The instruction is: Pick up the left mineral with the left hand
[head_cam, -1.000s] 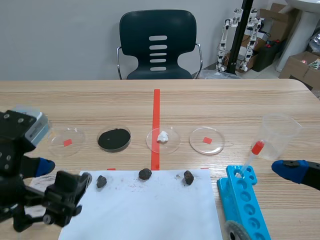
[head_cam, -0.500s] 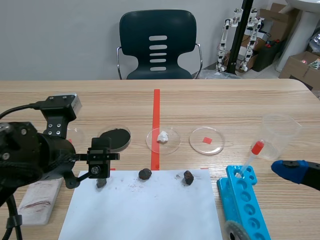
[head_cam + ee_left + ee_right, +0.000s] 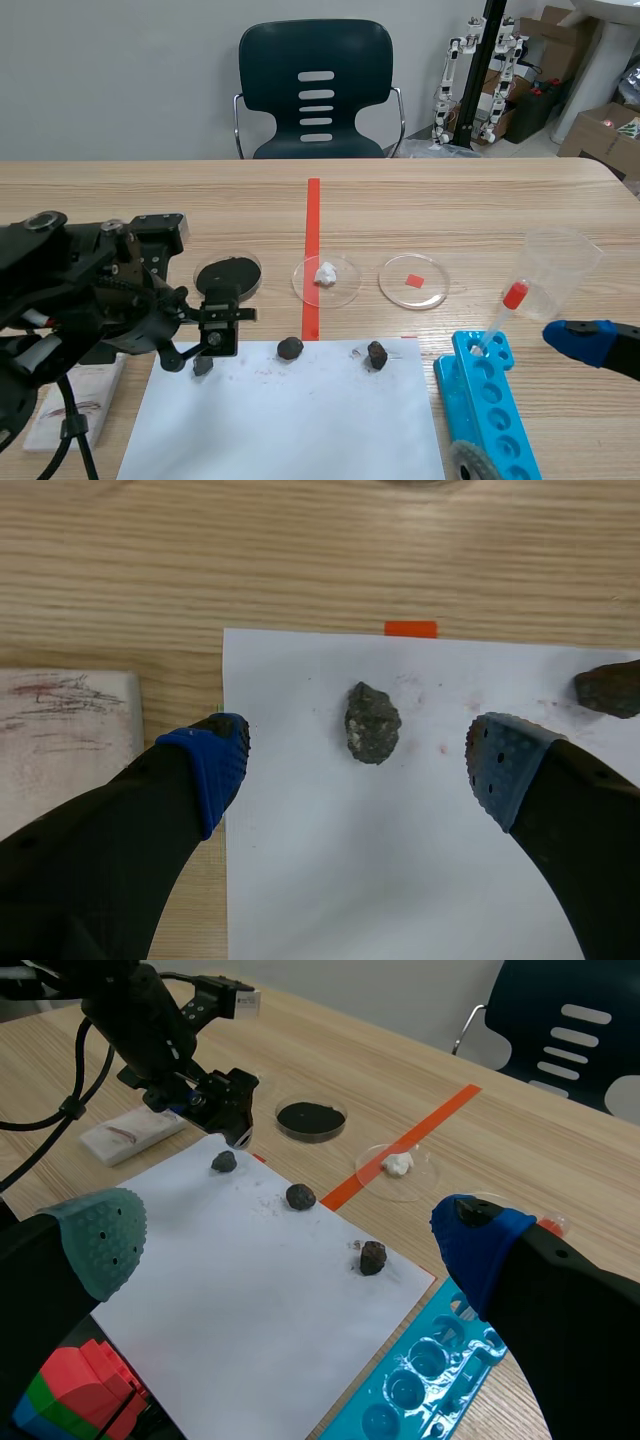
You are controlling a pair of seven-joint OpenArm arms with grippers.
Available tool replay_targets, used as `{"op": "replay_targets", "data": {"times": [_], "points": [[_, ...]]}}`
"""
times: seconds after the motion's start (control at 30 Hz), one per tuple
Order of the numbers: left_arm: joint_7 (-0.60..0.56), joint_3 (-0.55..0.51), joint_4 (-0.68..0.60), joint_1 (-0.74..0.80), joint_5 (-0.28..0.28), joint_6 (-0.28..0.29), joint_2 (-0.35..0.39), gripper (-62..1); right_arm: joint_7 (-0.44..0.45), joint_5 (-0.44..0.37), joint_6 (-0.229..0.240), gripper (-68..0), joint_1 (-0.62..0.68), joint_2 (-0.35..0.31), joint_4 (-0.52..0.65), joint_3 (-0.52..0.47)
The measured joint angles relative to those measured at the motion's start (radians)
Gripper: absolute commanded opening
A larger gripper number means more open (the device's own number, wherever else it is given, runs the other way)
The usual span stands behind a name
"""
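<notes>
Left wrist view: the left mineral (image 3: 373, 722) lies on the white paper (image 3: 400, 880) between the wide-apart left fingers (image 3: 215, 765), touching neither. Since half a second ago the arm has edged inward; the mineral stayed put.

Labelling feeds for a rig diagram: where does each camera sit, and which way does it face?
Scene view: between the arms, facing across the table toward the chair; left arm and left gripper at left, right gripper at right.
Left wrist view: on the left arm, looking down at the left mineral on paper, between the open left gripper's fingers.
Right wrist view: on the right arm, facing the paper and left arm past the open right gripper.
All three show the left mineral.
</notes>
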State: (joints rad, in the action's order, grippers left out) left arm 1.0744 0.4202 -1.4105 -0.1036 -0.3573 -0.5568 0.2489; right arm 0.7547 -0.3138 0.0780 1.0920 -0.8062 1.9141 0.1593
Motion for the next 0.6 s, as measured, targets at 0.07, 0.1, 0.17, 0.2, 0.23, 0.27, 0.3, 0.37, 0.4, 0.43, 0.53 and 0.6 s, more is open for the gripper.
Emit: {"op": "replay_targets", "data": {"times": [0.07, 0.1, 0.17, 0.2, 0.23, 0.27, 0.3, 0.37, 0.4, 0.43, 0.53, 0.6], "points": [[0.000, 0.005, 0.043, -0.025, 0.000, 0.000, -0.006, -14.8, 0.000, 0.000, 0.000, -8.4, 0.000, 0.000, 0.000, 0.000], [0.000, 0.005, 0.063, -0.035, 0.001, 0.000, -0.011, -14.8, 0.000, 0.000, 0.000, -8.4, 0.000, 0.000, 0.000, 0.000], [0.019, 0.005, 0.097, -0.056, 0.000, 0.000, -0.024, -14.8, 0.000, 0.000, 0.000, -8.4, 0.000, 0.000, 0.000, 0.000], [0.027, 0.005, 0.114, -0.064, 0.000, 0.000, -0.031, -14.8, 0.000, 0.000, 0.000, -8.4, 0.000, 0.000, 0.000, 0.000], [0.031, 0.005, 0.129, -0.071, 0.000, 0.002, -0.037, -14.8, 0.000, 0.000, 0.000, -8.4, 0.000, 0.000, 0.000, 0.000], [0.040, 0.005, 0.145, -0.077, 0.000, 0.000, -0.043, -14.8, 0.000, 0.000, 0.000, -8.4, 0.000, 0.000, 0.000, 0.000], [0.044, 0.005, 0.159, -0.080, 0.000, 0.001, -0.047, -14.8, 0.000, 0.000, 0.000, -8.4, 0.000, 0.000, 0.000, 0.000], [0.044, 0.005, 0.185, -0.086, 0.000, 0.000, -0.055, -14.8, 0.000, 0.000, 0.000, -8.4, 0.000, 0.000, 0.000, 0.000], [0.045, 0.005, 0.199, -0.089, 0.000, 0.000, -0.060, -14.8, 0.000, 0.000, 0.000, -8.4, 0.000, 0.000, 0.000, 0.000], [0.044, 0.005, 0.212, -0.093, 0.001, 0.000, -0.062, -14.8, 0.000, 0.000, 0.000, -8.4, 0.000, 0.000, 0.000, 0.000], [0.043, 0.005, 0.244, -0.102, 0.001, 0.003, -0.072, -14.9, 0.000, 0.000, 0.000, -8.4, 0.000, 0.000, 0.000, 0.000], [0.042, 0.005, 0.257, -0.108, 0.001, 0.003, -0.078, -14.9, 0.000, 0.000, 0.000, -8.4, 0.000, 0.000, 0.000, 0.000]]}}
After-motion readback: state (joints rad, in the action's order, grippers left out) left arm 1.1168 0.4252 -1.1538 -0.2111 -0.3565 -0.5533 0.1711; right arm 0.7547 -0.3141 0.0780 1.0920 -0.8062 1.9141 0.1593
